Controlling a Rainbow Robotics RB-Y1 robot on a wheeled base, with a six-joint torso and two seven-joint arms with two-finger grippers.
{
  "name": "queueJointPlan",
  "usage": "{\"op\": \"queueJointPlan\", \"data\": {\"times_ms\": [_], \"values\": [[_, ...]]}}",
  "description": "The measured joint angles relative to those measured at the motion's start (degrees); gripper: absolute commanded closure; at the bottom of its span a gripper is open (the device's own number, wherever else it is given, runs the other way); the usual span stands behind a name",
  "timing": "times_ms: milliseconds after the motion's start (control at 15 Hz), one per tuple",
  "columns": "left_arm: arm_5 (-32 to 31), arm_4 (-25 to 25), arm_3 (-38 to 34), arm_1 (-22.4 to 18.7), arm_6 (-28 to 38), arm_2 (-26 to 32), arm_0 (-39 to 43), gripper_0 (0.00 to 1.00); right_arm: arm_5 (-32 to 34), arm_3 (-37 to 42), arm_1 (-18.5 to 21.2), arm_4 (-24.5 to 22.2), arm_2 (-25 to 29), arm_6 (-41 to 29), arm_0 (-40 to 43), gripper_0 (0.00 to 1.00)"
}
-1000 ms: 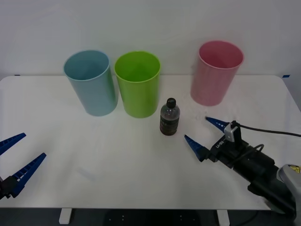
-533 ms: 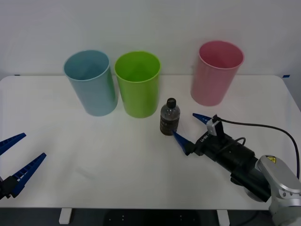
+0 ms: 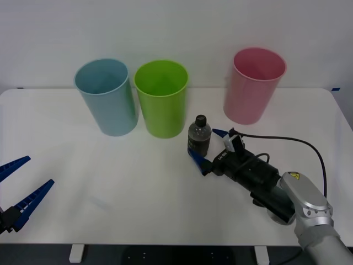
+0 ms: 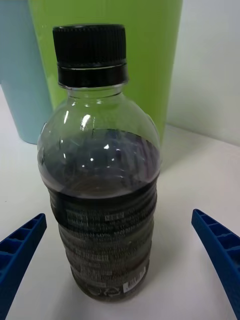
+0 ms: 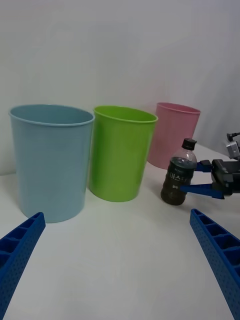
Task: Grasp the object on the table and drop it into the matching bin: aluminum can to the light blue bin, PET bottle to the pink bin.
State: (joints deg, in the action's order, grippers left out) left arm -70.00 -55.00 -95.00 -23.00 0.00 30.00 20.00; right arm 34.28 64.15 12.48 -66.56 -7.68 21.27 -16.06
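Note:
The PET bottle (image 3: 198, 138), clear with dark contents and a black cap, stands upright on the white table just in front of the lime green bin (image 3: 161, 99). My right gripper (image 3: 206, 145) is open around it, one blue finger on each side, not touching. In the right wrist view the bottle (image 4: 102, 175) stands between the two fingers (image 4: 22, 247). The pink bin (image 3: 253, 85) stands behind and to the right, the light blue bin (image 3: 107, 96) at the far left. My left gripper (image 3: 39, 170) waits open at the table's front left.
The three bins stand upright in a row along the back of the table (image 3: 121, 187). From the left wrist view, the light blue bin (image 5: 50, 160), green bin (image 5: 122, 152) and pink bin (image 5: 175, 132) line up, with the bottle (image 5: 179, 175) before them. A black cable trails over my right arm.
My right gripper has moved left and forward across the table until its open fingers straddle the bottle. The bottle and the left arm have not moved.

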Motion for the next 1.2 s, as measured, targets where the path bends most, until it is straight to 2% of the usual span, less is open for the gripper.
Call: {"op": "queueJointPlan", "data": {"times_ms": [400, 733, 800, 867, 933, 1200], "values": [[0.0, 0.0, 0.0, 0.0, 0.0, 0.0, 0.0, 0.00, -6.7, 0.0, -1.0, 0.2, -4.5, 0.0, -2.0, 0.00], [0.0, 0.0, 0.0, 0.0, 0.0, 0.0, 0.0, 0.00, -8.4, 0.0, -1.0, 0.5, -5.9, -0.1, -2.6, 0.00], [0.0, 0.0, 0.0, 0.0, 0.0, 0.0, 0.0, 0.00, -8.6, -0.1, -1.0, 0.5, -6.0, 0.1, -2.6, 0.72], [0.0, 0.0, 0.0, 0.0, 0.0, 0.0, 0.0, 0.00, -8.8, 0.0, -1.0, 0.5, -6.2, 0.1, -2.6, 0.94], [0.0, 0.0, 0.0, 0.0, 0.0, 0.0, 0.0, 0.00, -9.0, 0.0, -1.0, 0.5, -6.4, -0.1, -2.6, 1.00], [0.0, 0.0, 0.0, 0.0, 0.0, 0.0, 0.0, 0.00, -10.2, 0.0, -1.0, 0.5, -7.5, -0.3, -3.1, 1.00]]}}
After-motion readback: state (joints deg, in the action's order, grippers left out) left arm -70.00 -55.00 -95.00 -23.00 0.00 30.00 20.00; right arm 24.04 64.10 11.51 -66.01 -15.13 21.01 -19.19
